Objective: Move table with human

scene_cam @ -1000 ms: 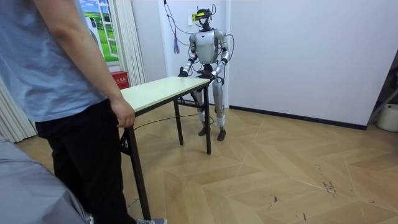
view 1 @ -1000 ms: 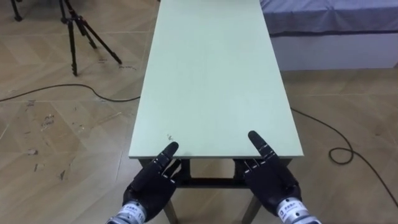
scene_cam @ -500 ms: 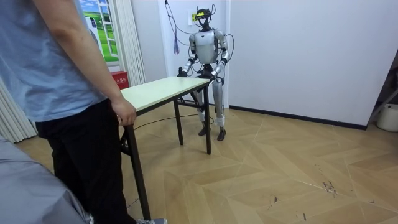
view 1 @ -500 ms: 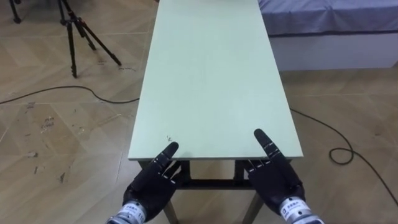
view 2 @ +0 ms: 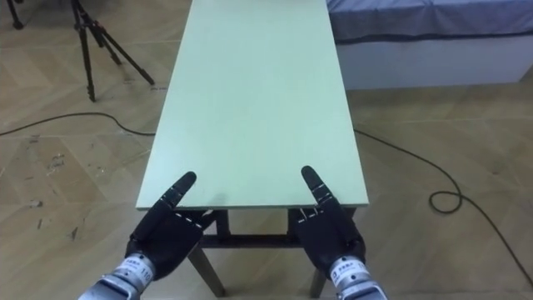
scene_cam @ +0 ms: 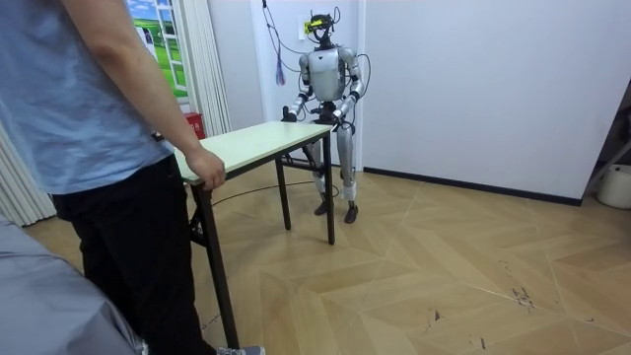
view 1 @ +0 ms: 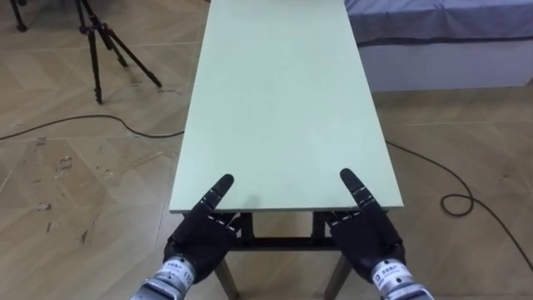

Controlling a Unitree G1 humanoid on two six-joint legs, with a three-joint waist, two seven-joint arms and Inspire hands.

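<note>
So the robot is standing at one short end of the long pale-green bench point(scene_cam: 258, 141), over by the white wall, and a person point(scene_cam: 89, 148) in a blue-grey shirt and dark trousers is standing at the other end. The bench is sitting lengthwise between the two of them on the wood floor.

Looking down from the robot's head, both of its hands are sitting at the near short edge of the bench. The left hand point(view 1: 200, 237) is at the left corner and the right hand point(view 1: 366, 237) is at the right corner. Each thumb is lying straight on the top, pointing toward the far end. The rest of each hand is tucking in under the edge, so honestly I can't tell if either one is clamping on or just resting there.

At the other end the person's hand point(scene_cam: 207, 168) is resting on the bench's edge near the corner, arm hanging down to it.

Around it: a black tripod point(view 1: 100, 42) is standing on the floor off to the far left of the bench, and a bed point(view 1: 441, 33) with a grey cover is sitting at the far right, just beside the bench's far end.
</note>
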